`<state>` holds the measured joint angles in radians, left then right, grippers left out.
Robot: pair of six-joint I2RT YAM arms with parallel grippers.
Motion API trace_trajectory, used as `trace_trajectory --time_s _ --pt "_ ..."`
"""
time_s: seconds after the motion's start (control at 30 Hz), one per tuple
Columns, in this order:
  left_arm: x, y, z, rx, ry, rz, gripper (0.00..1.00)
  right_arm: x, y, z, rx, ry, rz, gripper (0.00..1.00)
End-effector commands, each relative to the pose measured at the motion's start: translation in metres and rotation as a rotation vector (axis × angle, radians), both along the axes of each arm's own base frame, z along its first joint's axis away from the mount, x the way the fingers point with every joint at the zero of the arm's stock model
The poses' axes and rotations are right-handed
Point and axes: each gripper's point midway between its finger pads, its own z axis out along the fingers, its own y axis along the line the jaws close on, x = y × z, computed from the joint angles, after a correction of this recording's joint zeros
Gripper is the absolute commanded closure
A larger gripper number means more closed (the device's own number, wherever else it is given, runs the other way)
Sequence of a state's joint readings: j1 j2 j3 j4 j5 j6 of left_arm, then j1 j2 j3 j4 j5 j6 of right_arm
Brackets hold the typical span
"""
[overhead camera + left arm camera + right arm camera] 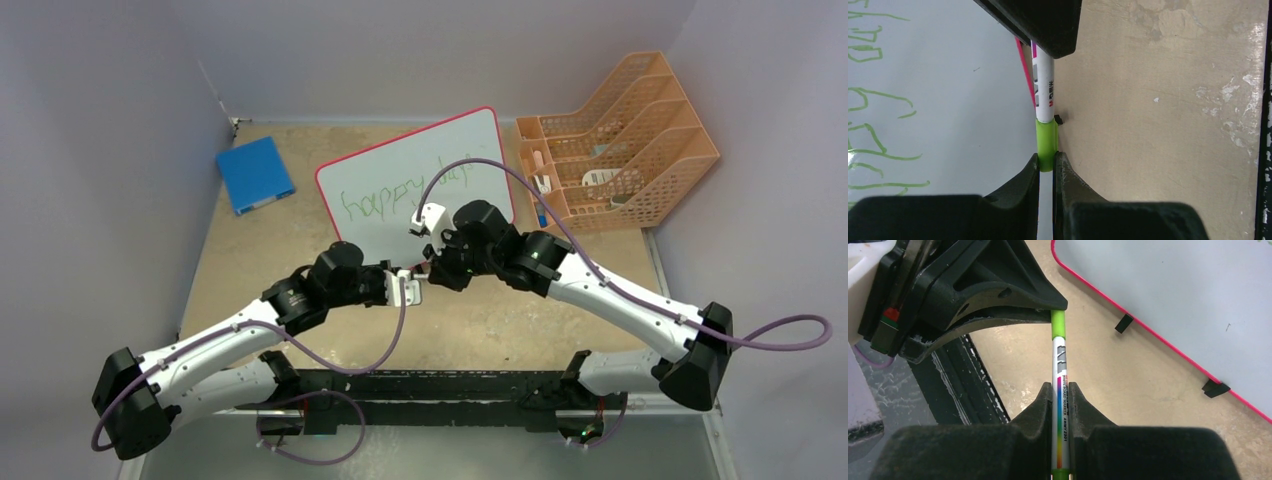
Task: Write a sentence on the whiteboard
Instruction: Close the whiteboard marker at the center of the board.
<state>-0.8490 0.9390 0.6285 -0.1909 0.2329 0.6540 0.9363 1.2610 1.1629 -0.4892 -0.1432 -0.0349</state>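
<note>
The whiteboard (470, 140), red-rimmed, lies slanted at the middle back of the table. Across it runs the sentence (400, 195) in thin green handwriting. Both grippers meet just in front of the board's near edge. My left gripper (1047, 161) is shut on the green cap (1046, 140) of a whiteboard marker (1044, 85). My right gripper (1061, 390) is shut on the marker's white barrel (1060, 360). The cap (1058, 325) sits on the barrel's far end, between the left gripper's fingers (988, 300). Green letters (868, 100) show at the left of the left wrist view.
A blue square pad (254, 173) lies at the back left. An orange mesh file rack (620, 140) stands at the back right, close to the board's corner. The board's black feet (1123, 323) rest on the beige table. A black rail (430, 385) runs along the near edge.
</note>
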Motion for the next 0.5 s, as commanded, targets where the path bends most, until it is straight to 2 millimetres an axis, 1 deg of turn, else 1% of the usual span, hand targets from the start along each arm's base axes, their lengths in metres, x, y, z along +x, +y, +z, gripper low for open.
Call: trace_trajectory --time_s 0.0,0.13,0.3,0.47 --pt "-0.015 -0.028 0.066 -0.204 -0.05 -0.128 1.0 0.009 0.009 0.008 0.012 -0.026 -0.003 1.0" --pt "-0.022 -0.031 0.076 -0.24 -0.047 -0.16 1.0 0.008 0.012 0.004 0.004 -0.012 0.009 1.0" --pt "-0.024 -0.033 0.086 -0.276 -0.054 -0.169 1.0 0.009 0.016 0.0 0.0 0.007 0.014 1.0" --pt "-0.028 -0.035 0.098 -0.333 -0.073 -0.184 1.0 0.008 0.025 -0.005 -0.002 0.051 0.018 1.0"
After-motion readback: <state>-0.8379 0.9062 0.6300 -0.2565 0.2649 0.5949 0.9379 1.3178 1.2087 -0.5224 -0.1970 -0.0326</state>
